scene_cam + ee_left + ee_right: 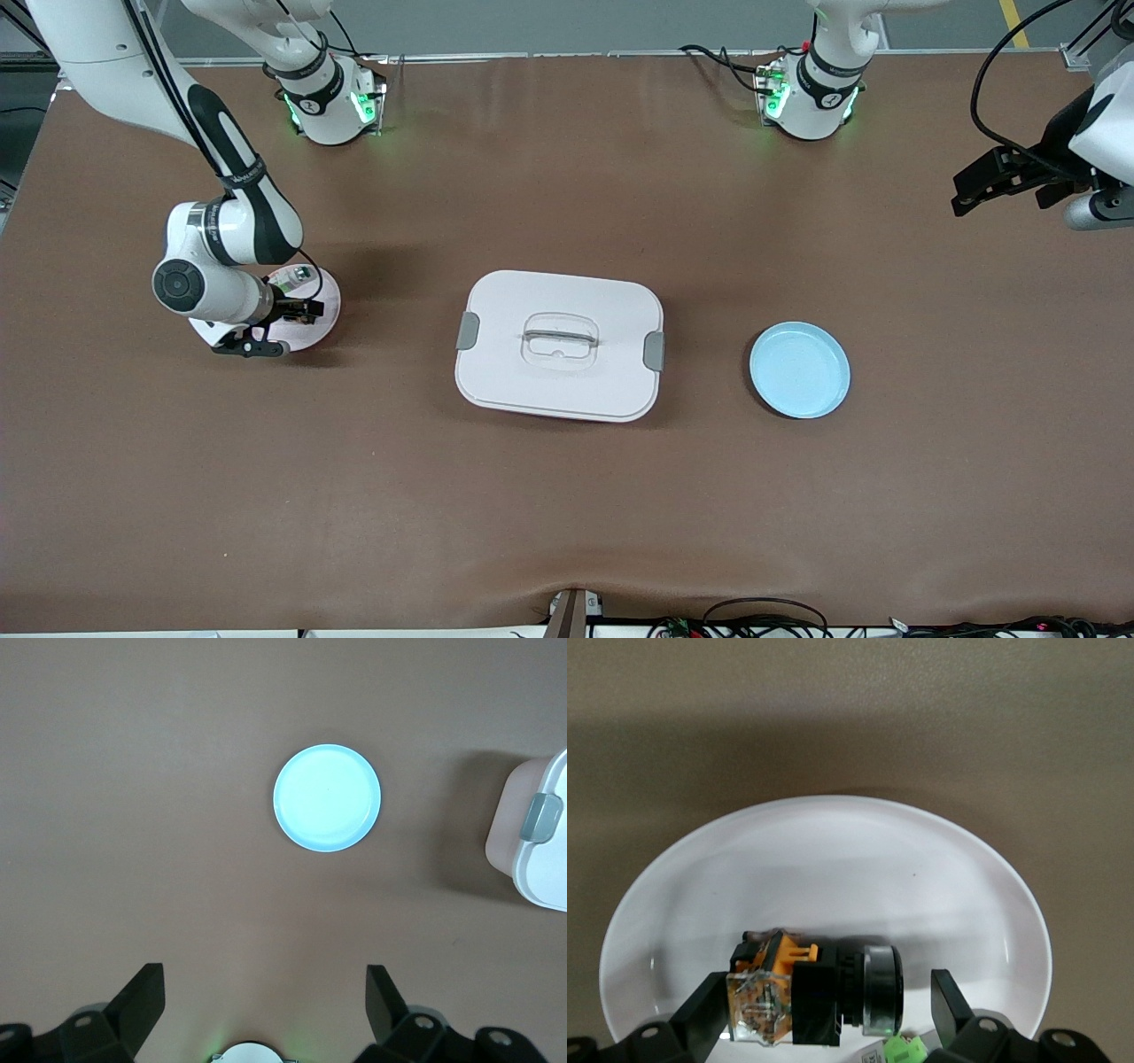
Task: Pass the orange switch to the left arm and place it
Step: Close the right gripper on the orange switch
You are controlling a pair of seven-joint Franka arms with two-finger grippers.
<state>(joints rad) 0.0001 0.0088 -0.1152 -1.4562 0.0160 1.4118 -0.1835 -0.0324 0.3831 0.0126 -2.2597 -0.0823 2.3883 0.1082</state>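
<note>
The orange switch [811, 990], black with an orange band and a clear end, lies on its side on a white plate [833, 859] toward the right arm's end of the table. My right gripper [828, 1005] is down at the plate [323, 323], open, with a finger on each side of the switch. In the front view the right gripper [297, 310] hides the switch. The white box [560, 344] sits mid-table. My left gripper [974, 188] waits open and empty, high over the left arm's end of the table [263, 1001].
A light blue plate [799, 369] lies beside the box toward the left arm's end; it also shows in the left wrist view [327, 797], with a box corner [540, 837]. A small green part [905, 1050] lies on the white plate by the switch.
</note>
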